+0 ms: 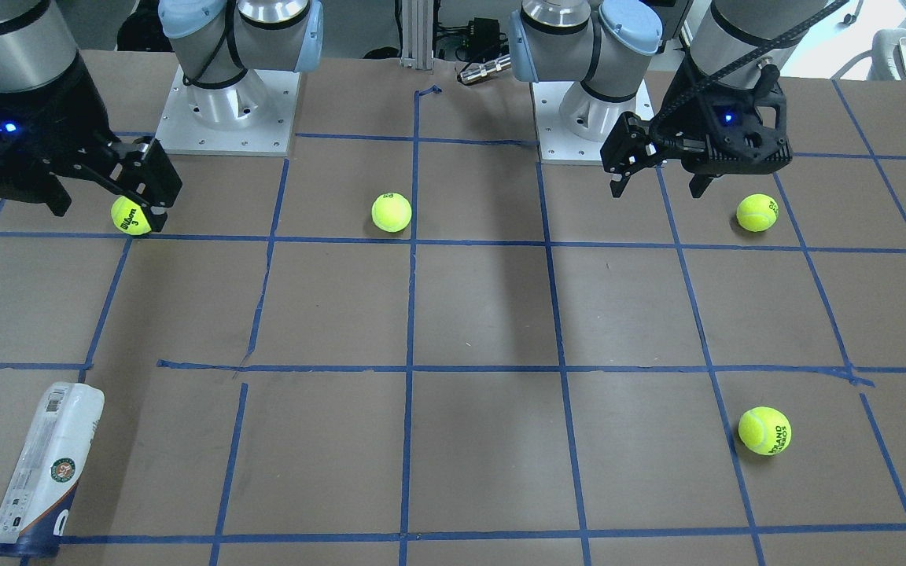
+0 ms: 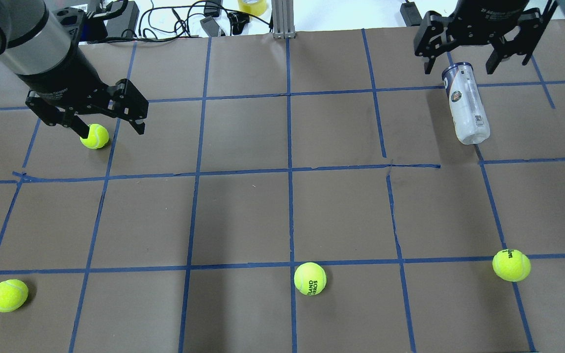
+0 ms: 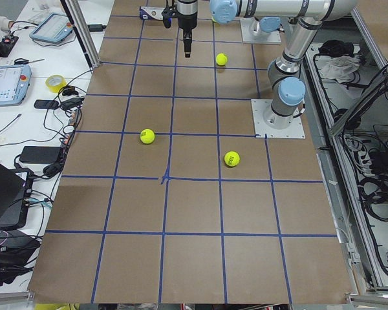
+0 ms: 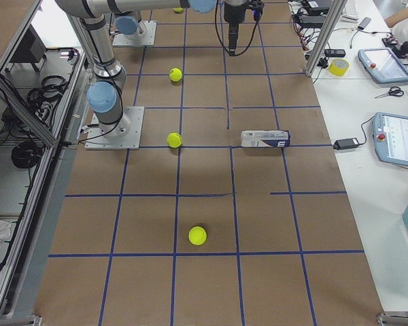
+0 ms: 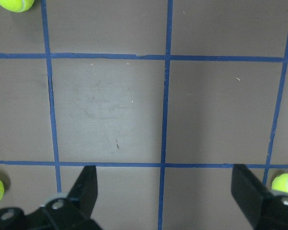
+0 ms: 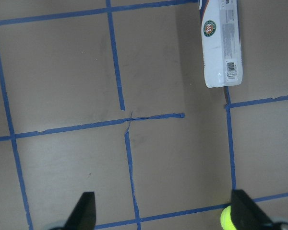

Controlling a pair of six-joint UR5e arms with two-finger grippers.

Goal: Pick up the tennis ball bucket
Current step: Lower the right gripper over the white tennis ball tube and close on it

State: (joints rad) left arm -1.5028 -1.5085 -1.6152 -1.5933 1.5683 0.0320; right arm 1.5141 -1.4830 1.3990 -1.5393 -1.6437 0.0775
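Note:
The tennis ball bucket (image 2: 465, 105) lies on its side on the brown table at the far right, a white and clear tube with a navy end. It also shows in the front view (image 1: 44, 468), the right side view (image 4: 265, 138) and the right wrist view (image 6: 221, 43). My right gripper (image 2: 460, 63) is open and empty, held high above the table, apart from the bucket; the front view shows it too (image 1: 107, 206), and the right wrist view (image 6: 163, 211). My left gripper (image 2: 113, 131) is open and empty, also held high (image 1: 657, 187), with bare table below it (image 5: 165, 191).
Several yellow-green tennis balls lie on the table: one below the left gripper in the overhead view (image 2: 94, 136), others near the robot's side (image 2: 8, 295) (image 2: 310, 278) (image 2: 511, 264). Blue tape lines grid the table. Cables and a tape roll (image 2: 251, 6) lie beyond the far edge.

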